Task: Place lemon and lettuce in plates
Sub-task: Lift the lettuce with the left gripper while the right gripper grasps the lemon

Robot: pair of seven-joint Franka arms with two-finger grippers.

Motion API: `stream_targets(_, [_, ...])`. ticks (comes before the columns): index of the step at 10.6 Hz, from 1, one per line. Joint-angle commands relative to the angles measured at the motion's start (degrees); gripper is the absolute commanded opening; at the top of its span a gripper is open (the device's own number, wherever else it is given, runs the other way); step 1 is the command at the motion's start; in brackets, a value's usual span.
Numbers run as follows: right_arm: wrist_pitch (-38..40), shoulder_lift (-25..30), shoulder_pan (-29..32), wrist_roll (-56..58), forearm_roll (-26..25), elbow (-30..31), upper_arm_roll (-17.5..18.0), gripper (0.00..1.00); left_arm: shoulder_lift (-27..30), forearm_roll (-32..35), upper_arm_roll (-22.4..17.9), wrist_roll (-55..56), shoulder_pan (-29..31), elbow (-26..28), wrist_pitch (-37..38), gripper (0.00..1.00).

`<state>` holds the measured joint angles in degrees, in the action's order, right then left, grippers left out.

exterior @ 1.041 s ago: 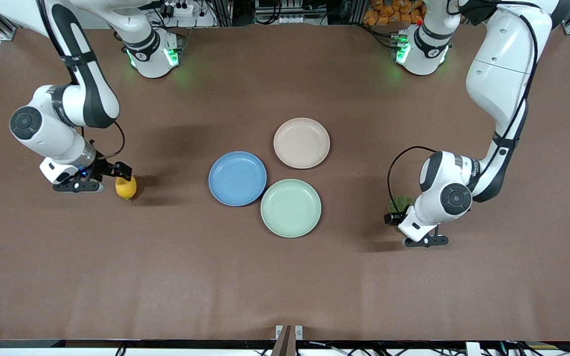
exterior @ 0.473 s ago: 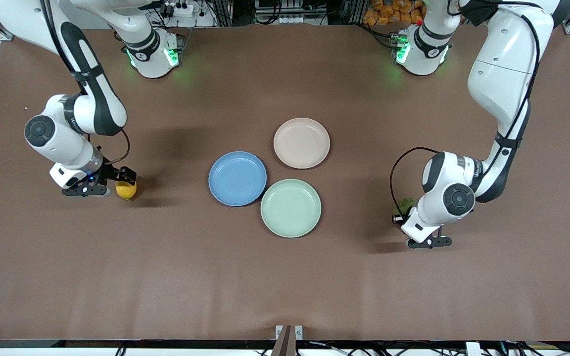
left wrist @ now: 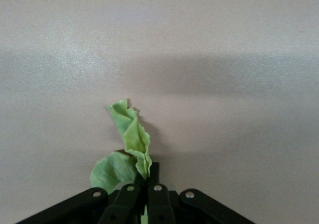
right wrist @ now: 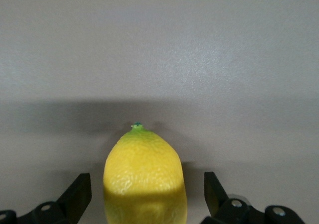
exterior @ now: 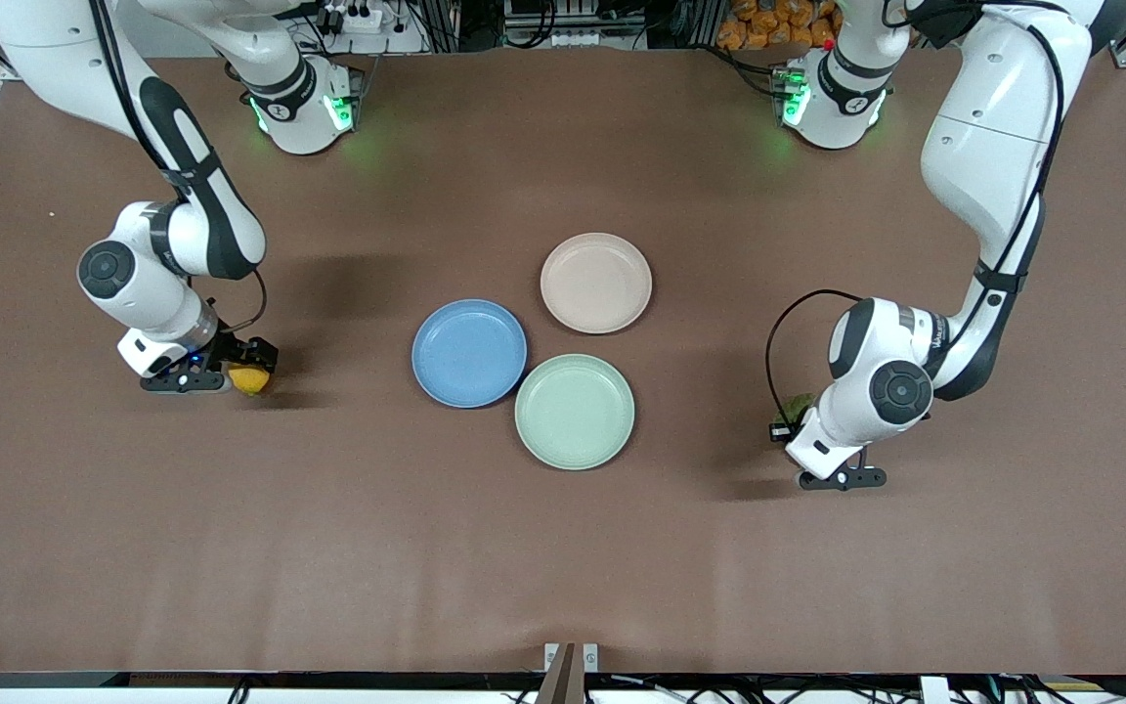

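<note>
**Mia:** Since a second ago the right gripper [exterior: 248, 370] has slid in over the lemon [exterior: 250, 381], so less yellow shows now. What do its fingers do?

**Ben:** They stand wide apart, one on each side of the lemon [right wrist: 144, 179], not touching it. The lemon sits on the tabletop [exterior: 563, 548], well away from the blue plate [exterior: 469, 353], toward the right arm's end.

**Mia:** And the left gripper [exterior: 786, 427]?

**Ben:** Closed tight on the lettuce [left wrist: 127, 149] (a crumpled green leaf). It is low at the tabletop, well away from the blue plate, toward the left arm's end. The beige-pink plate [exterior: 596, 283] does not touch the blue one.
</note>
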<state>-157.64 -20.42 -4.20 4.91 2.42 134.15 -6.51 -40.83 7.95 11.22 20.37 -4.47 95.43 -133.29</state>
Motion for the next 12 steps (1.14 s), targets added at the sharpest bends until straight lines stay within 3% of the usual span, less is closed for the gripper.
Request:
stream_targets(1, [-3.64,-2.25,1.21,0.98,0.92,0.77,0.98,1.0,4.69,1.72,0.46,0.63,-0.45,0.72,6.17,0.0])
stream_targets(2, [-4.08,-2.78,1.13,0.89,0.92,0.77,0.98,1.0,6.01,1.72,1.42,0.37,-0.28,0.81,8.03,0.0])
stream_targets(3, [-4.26,-2.96,1.13,0.89,0.92,0.77,0.98,0.93,7.5,1.63,2.65,0.02,0.07,1.68,8.83,0.0])
stream_targets(6, [-3.73,-3.05,1.04,0.89,0.92,0.68,0.98,0.36,13.39,0.93,4.5,0.02,0.25,7.64,9.19,0.0])
stream_targets(7, [-3.47,-2.78,1.13,0.89,0.92,0.5,1.24,0.23,14.97,0.76,5.9,0.54,0.34,9.49,9.27,0.0])
stream_targets(8, [-3.47,-2.7,1.04,0.8,0.92,0.33,1.33,0.15,16.03,0.32,7.48,1.68,0.25,10.9,9.62,0.0])
stream_targets(12, [1.34,-0.15,1.04,0.01,1.09,-1.16,3.16,0.12,16.05,-0.12,15.91,14.58,-0.36,11.35,10.86,0.0])
